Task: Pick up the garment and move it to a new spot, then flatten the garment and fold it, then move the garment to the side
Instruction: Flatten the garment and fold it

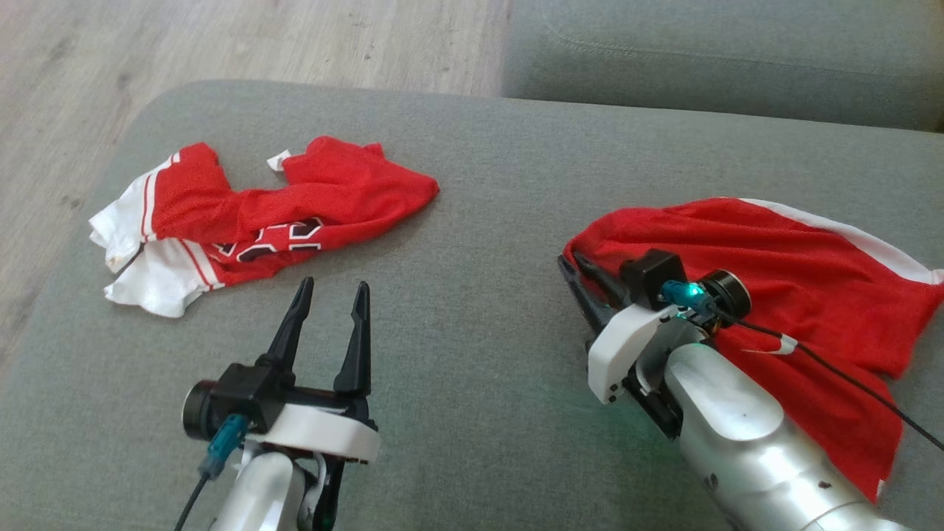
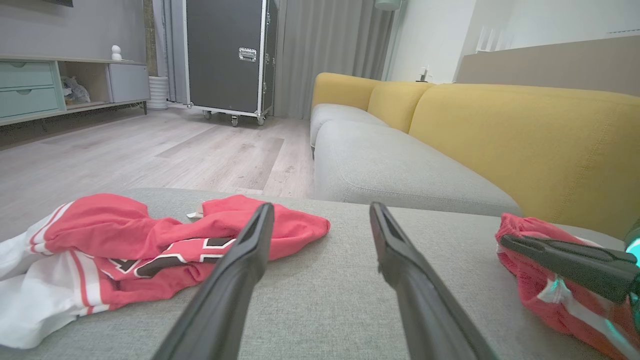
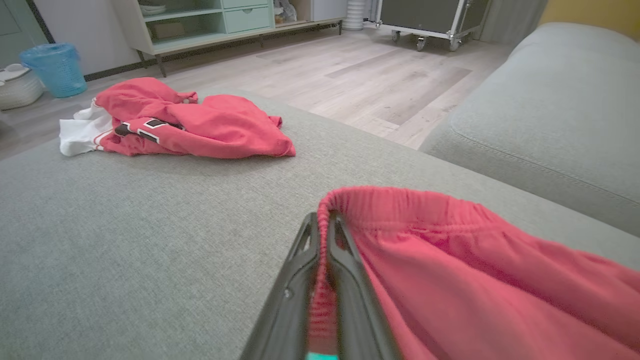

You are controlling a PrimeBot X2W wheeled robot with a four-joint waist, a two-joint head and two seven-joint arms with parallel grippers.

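Red shorts [image 1: 796, 280] with a white side stripe lie spread on the right of the grey cushion [image 1: 479, 295]. My right gripper [image 1: 575, 269] is shut on their elastic waistband [image 3: 400, 200], the fabric pinched between the two fingers [image 3: 345, 250]; the same shorts [image 2: 540, 270] appear at the right edge of the left wrist view. My left gripper [image 1: 332, 291] stands open at the lower left, just below a crumpled red and white jersey [image 1: 251, 214], touching nothing. The jersey [image 2: 125, 245] lies left of the open fingers [image 2: 250, 245], and the jersey [image 3: 175, 120] also sits far left in the right wrist view.
The cushion's left edge drops to a wooden floor [image 1: 221, 44]. A second grey sofa seat [image 1: 723, 51] adjoins at the back right, with a yellow backrest [image 2: 525, 140]. A black wheeled case [image 2: 227, 55], a shelf unit [image 3: 200, 20] and a blue bin [image 3: 55, 67] stand across the room.
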